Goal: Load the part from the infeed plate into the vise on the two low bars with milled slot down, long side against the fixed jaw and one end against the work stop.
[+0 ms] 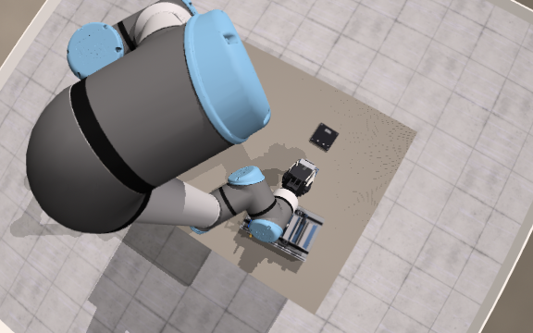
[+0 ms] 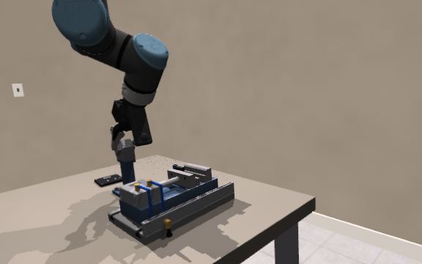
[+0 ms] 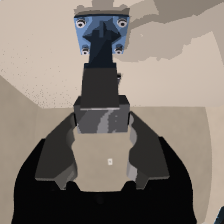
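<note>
The part (image 2: 126, 145) (image 3: 102, 172) is a grey block that rests on top of the V-block (image 2: 127, 169) (image 3: 101, 85), a dark head on a blue post behind the vise. My gripper (image 1: 301, 173) (image 2: 121, 141) (image 3: 102, 112) comes down on it from above and is shut on the part, one finger on each long side. I cannot tell which way the slot faces. The vise (image 1: 301, 228) (image 2: 182, 196) stands open and empty in front of it. The black infeed plate (image 1: 324, 137) (image 2: 108, 180) is bare.
The air cylinder (image 2: 138, 192) with blue hoses sits at the vise's near end, and its rod runs to the moving jaw (image 2: 182, 177). The fixed jaw (image 2: 198, 169) is at the far end. The table edge (image 2: 269, 224) lies to the right of the vise.
</note>
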You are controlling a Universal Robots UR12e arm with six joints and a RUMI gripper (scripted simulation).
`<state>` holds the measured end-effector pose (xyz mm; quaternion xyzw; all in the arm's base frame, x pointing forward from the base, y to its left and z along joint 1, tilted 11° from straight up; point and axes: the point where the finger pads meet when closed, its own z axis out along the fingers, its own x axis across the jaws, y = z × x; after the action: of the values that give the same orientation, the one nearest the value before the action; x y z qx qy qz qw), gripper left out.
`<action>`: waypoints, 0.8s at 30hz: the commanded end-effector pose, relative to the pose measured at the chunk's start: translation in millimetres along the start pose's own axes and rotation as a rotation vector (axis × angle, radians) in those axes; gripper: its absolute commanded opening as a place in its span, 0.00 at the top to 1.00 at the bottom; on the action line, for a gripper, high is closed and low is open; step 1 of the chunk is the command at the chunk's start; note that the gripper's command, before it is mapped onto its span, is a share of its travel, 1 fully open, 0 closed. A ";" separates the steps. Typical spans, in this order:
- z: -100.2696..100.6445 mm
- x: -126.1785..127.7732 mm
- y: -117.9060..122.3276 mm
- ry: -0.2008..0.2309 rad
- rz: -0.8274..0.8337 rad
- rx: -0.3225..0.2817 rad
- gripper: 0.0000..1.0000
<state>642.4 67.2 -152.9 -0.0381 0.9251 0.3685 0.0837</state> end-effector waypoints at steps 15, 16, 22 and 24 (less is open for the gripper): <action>-1.2 -0.3 1.1 -0.001 -0.001 0.000 1.00; -1.4 -0.3 1.2 -0.001 -0.001 0.000 1.00; -2.2 -0.2 2.0 -0.001 -0.001 0.000 1.00; -2.6 -0.2 2.5 -0.001 -0.001 0.000 1.00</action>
<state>641.8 67.2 -150.7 -0.0381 0.9251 0.3685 0.0837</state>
